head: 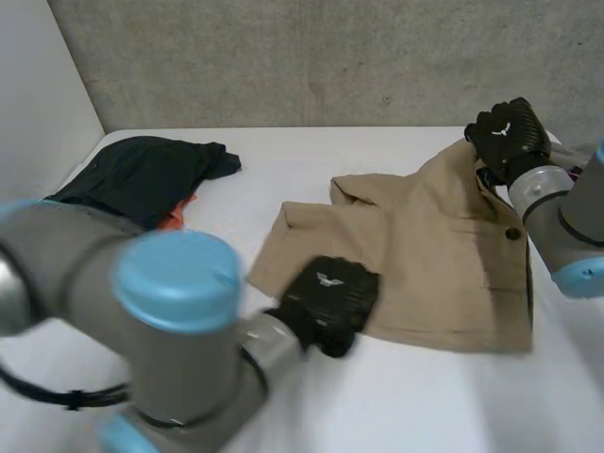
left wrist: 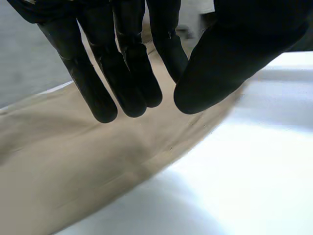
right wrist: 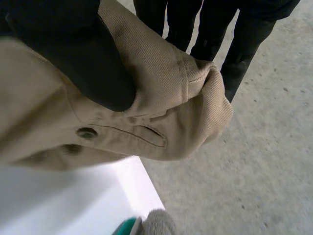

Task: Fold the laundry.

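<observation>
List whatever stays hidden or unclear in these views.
1. Head view: the orange cloth is mostly buried under the dark pile; its kind is unknowable.
2. Head view: the left hand covers part of the tan garment at its near edge.
3. Right wrist view: the right hand pinches a bunched corner; the rest is cut off by the edge.

The khaki garment (head: 425, 255) is plain tan, without pattern (its buttons (right wrist: 87, 132) are dull dark brown). The left hand (head: 330, 297) and right hand (head: 510, 137) are black, each with a small white emblem. The worktop (head: 377, 396) is white, the heap of clothes (head: 142, 175) dark navy over an orange cloth (head: 175, 219), and the wall (head: 330, 57) speckled grey.
</observation>
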You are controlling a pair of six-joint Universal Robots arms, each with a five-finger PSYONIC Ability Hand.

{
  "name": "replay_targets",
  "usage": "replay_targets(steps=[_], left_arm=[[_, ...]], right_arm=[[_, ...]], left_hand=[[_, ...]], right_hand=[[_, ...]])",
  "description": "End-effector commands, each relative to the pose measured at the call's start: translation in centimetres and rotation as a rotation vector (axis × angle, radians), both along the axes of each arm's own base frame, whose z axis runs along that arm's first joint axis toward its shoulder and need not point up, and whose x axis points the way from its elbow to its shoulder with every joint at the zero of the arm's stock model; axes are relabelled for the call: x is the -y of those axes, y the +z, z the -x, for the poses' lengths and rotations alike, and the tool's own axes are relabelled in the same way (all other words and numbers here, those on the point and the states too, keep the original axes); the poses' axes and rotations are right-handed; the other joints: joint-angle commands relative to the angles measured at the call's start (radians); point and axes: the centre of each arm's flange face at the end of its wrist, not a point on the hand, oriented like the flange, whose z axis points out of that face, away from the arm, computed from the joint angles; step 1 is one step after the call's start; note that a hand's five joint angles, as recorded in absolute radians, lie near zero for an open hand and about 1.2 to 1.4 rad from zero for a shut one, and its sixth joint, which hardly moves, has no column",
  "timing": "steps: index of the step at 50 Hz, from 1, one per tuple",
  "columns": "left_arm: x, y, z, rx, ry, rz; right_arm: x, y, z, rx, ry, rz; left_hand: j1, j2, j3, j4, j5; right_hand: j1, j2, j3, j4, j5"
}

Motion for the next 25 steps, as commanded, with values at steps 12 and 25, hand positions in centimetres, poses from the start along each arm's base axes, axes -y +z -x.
replay_targets(steps=[12, 25], left_arm=[[3.0, 1.7, -0.7, -0.043, 0.161, 0.075], [11.0, 1.4, -5.6, 0.060, 0.230, 0.212]], right_arm=[[1.4, -1.2, 3.7, 0.048, -0.169, 0.000], [-7.5, 2.0, 6.6, 0.038, -0.237, -0.443]], left_hand=[[-0.582, -0.620, -0.615, -0.621, -0.610], [-0.602, -0.641, -0.635, -0.641, -0.631]], right_hand=[[-0.955, -0.999, -0.977, -1.011, -0.975], [-0.955, -0.999, -0.977, -1.011, -0.975]])
